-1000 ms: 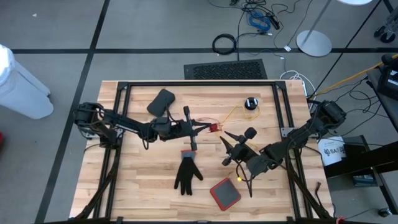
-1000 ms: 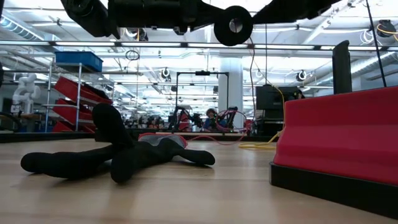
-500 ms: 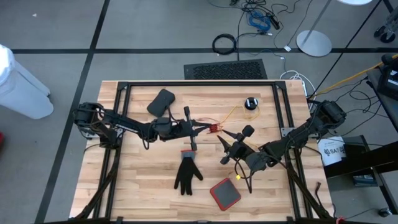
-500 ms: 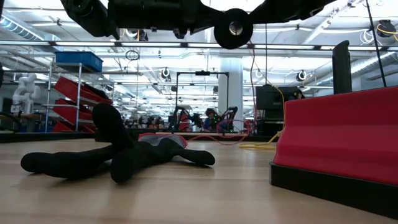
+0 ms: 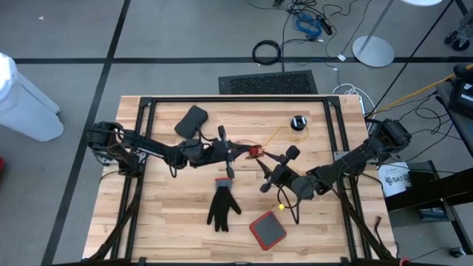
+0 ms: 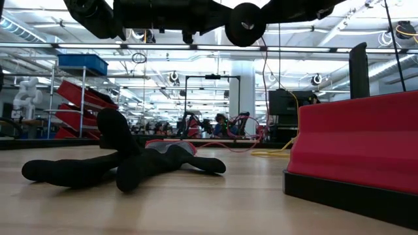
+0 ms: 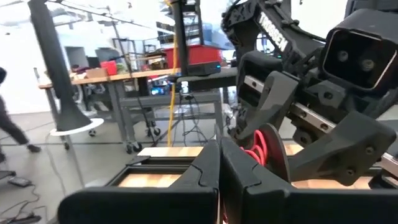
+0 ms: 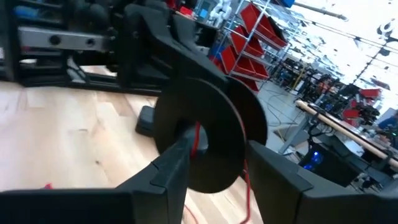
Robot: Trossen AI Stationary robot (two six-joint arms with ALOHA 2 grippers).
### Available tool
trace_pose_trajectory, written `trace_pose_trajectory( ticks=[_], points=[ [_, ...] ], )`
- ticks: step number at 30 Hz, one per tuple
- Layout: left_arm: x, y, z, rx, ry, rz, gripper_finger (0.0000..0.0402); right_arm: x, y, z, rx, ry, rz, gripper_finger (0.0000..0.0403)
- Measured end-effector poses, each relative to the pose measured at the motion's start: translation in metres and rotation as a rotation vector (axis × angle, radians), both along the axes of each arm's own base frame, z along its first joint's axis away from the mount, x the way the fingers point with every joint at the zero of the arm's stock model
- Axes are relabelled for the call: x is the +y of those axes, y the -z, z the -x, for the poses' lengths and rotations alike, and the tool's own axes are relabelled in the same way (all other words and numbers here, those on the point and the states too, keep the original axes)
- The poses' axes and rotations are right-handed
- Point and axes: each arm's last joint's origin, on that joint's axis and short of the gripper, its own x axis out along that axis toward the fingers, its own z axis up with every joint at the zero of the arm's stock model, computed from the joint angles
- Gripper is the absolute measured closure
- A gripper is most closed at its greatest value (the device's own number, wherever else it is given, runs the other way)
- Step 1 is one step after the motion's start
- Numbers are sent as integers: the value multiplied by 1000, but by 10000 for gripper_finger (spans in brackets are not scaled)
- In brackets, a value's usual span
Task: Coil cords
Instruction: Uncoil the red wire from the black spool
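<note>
Grippers meet above the middle of the wooden table (image 5: 170, 222). The left gripper (image 5: 238, 152) reaches in from the left side with its fingers (image 7: 205, 171) pressed together; whether a cord is pinched between them cannot be told. Just in front of it hangs a black round disc (image 8: 208, 134) wound with red cord (image 7: 256, 144), seen in the high view as a small red patch (image 5: 255, 152) between the two arms. The right gripper (image 5: 275, 164) comes in from the right side with its fingers (image 8: 171, 165) spread apart, one on each side of the disc's lower edge; contact with the disc cannot be confirmed. In the low view the disc (image 6: 243, 25) hangs well above the table surface, under the dark arm bodies. A thin yellow cord (image 5: 277, 134) runs from the red patch toward a small black puck (image 5: 298, 123) lying near the far edge of the table. A small yellow piece (image 5: 282, 208) shows beside the right arm. A black glove (image 5: 222, 205) lies flat near the table's middle, with a red-sided block (image 5: 267, 230) just beside it toward the near edge. A dark rounded pad (image 5: 191, 120) rests near the far left part of the table.
</note>
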Motion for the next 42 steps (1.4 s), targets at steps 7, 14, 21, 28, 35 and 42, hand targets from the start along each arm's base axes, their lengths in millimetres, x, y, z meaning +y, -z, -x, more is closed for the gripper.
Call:
trace_pose_trajectory(
  ticks=[7, 14, 21, 28, 35, 42],
  points=[
    [2, -1, 1, -15, -85, 18, 401, -17, -5, -7, -20, 57, 14, 246],
    [6, -4, 1, -40, -123, 23, 401, -35, -5, -13, 2, 112, 35, 252],
    [7, -4, 1, -45, -130, 24, 401, -50, -7, -18, -22, 87, 16, 252],
    [7, -3, 1, -39, -130, 24, 401, -55, -9, -20, -44, 65, 5, 277],
    [7, -3, 1, -32, -130, 23, 394, -53, -8, -20, -27, 49, 20, 351],
    [7, -2, 1, -16, -125, 20, 376, -53, -8, -20, -20, 46, 25, 359]
  ],
)
